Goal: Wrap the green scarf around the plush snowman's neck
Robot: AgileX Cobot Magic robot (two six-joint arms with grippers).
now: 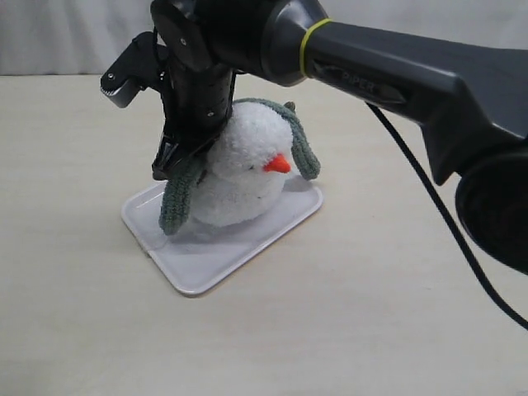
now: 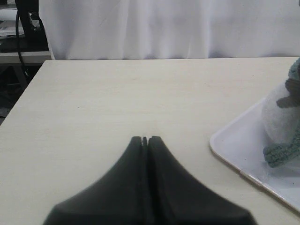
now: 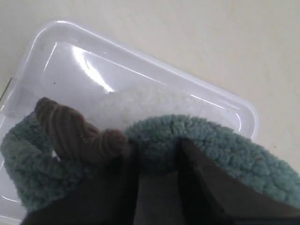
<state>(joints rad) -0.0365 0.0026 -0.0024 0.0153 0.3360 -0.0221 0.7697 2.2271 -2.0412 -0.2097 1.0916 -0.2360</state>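
Seeing closer than the exterior, wrist views show right gripper (image 3: 158, 150) part open at green scarf (image 3: 220, 136), left gripper (image 2: 145, 139) closed.

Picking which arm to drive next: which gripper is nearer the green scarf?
Right. The right gripper is part open at the green scarf beside the plush snowman; the left gripper sits shut over bare table, off the tray, clear of the scarf.

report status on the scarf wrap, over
Right gripper part open at green scarf, draped over plush snowman on tray. Left gripper shut, off to the side. Nothing in the way.
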